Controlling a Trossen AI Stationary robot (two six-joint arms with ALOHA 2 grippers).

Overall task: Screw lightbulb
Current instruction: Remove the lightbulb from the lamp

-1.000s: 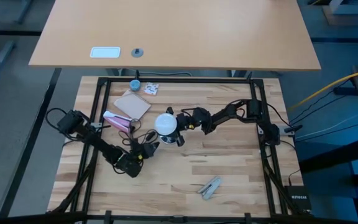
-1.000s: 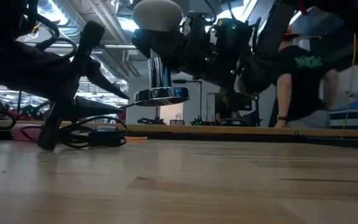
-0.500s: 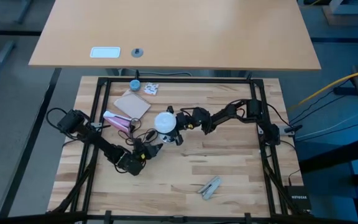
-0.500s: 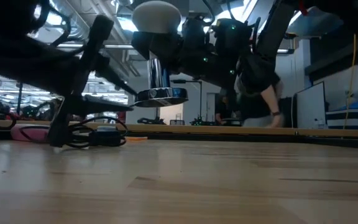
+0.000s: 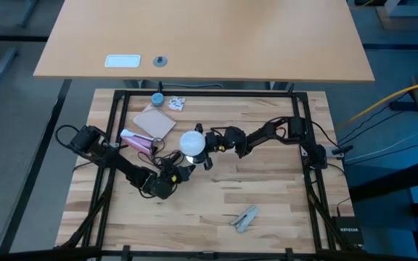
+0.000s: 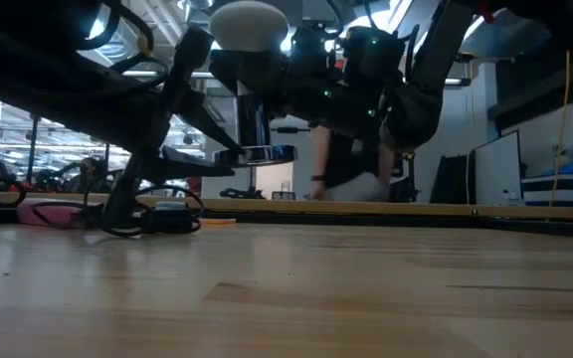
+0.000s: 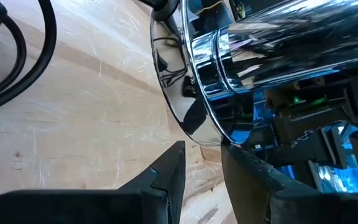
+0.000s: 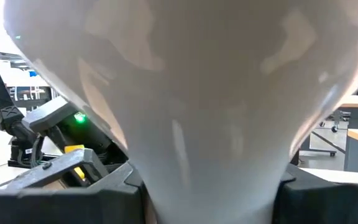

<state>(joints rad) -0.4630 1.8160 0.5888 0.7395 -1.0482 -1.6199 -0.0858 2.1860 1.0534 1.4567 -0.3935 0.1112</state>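
The frosted-white lightbulb (image 5: pixel 192 143) stands globe up on a chrome stem (image 6: pixel 252 117) above a shiny silver disc (image 6: pixel 257 154). The whole thing hangs clear of the table. My right gripper (image 5: pixel 206 150) is shut on the bulb, which fills the right wrist view (image 8: pixel 185 93). My left gripper (image 5: pixel 181 169) is open and low, on the disc's near-left side. In the left wrist view its fingertips (image 7: pixel 178 152) stand on either side of the disc's rim (image 7: pixel 219 138). I cannot tell whether they touch the rim. My right gripper pinches the bulb's lower taper (image 8: pixel 135 168), where the globe narrows to the neck, between its two fingers (image 8: pixel 67 186). The fingers come level from the table's right side. The bulb stays upright, globe up, with stem and disc hanging below it, clear of the table.
The black cord (image 5: pixel 162 155) with its switch box (image 6: pixel 170 216) lies on the table left of the disc. A pink object (image 5: pixel 138 140), a brown pad (image 5: pixel 155 121), a blue cap (image 5: pixel 157 98) and a small packet (image 5: pixel 176 104) lie far left. A grey clip (image 5: pixel 245 217) lies near the front.
My left gripper has gone toward the table's right and far edges, up to the silver disc. Its fingertips now stand at the disc's rim. The bulb, stem and disc have stayed where they were in my right gripper.
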